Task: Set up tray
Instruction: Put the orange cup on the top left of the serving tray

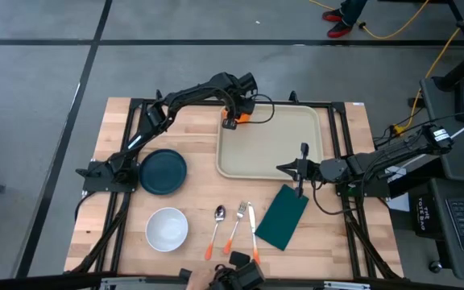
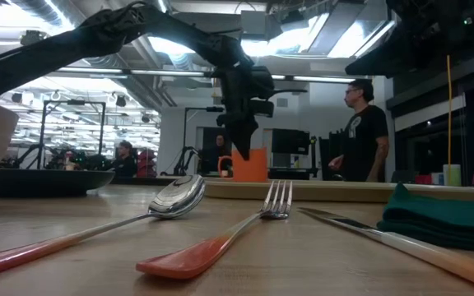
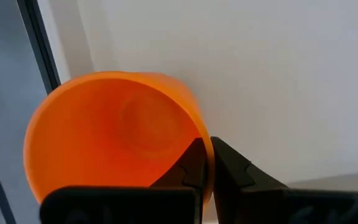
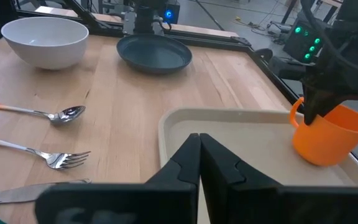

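Orange cup [image 4: 330,134] sits in the beige tray's [image 1: 280,153] far corner, rim pinched between left gripper [image 3: 206,168] fingers. Ease apart and lift straight, avoiding tipping. Right gripper [image 4: 199,163] fingers pressed together, over tray's near edge.

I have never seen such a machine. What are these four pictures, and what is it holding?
It is a robot with two dark arms at a wooden table. One picture looks straight down, one looks level across the table, and two come from cameras on the wrists.

The left gripper is shut on the rim of an orange cup, which stands in a corner of the beige tray. The right gripper is shut and holds nothing, at the tray's near edge.

On the table lie a dark plate, a white bowl, a spoon, a fork, a knife and a green napkin. People stand in the room behind.
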You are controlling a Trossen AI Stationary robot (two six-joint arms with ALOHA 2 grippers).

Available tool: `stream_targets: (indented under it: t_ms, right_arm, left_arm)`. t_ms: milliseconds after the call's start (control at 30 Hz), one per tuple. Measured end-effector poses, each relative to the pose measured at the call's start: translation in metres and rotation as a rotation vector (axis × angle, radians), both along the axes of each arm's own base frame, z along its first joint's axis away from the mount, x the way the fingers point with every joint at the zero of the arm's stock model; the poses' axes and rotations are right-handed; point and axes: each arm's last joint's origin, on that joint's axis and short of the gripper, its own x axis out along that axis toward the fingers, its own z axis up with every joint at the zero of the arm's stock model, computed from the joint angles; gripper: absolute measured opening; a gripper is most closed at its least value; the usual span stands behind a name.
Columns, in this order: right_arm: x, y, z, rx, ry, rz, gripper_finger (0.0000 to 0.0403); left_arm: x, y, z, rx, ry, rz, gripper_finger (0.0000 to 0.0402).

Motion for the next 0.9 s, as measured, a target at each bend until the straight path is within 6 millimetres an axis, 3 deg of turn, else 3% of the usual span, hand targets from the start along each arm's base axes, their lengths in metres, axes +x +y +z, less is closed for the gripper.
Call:
stream_targets:
  t_ms: [267,900]
  right_arm:
    - [0.0,0.0,-0.0001,-0.001,0.002,0.0,0.0012]
    - [-0.0002,-0.0001,-0.0006,-0.002,0.007,0.0,0.0012]
  left_arm:
    - [0.0016,-0.0026,0.0002,0.009,0.004,-0.004,0.0008]
    - [0.0022,-0.0028,0.0044,0.042,0.006,0.002,0.0086]
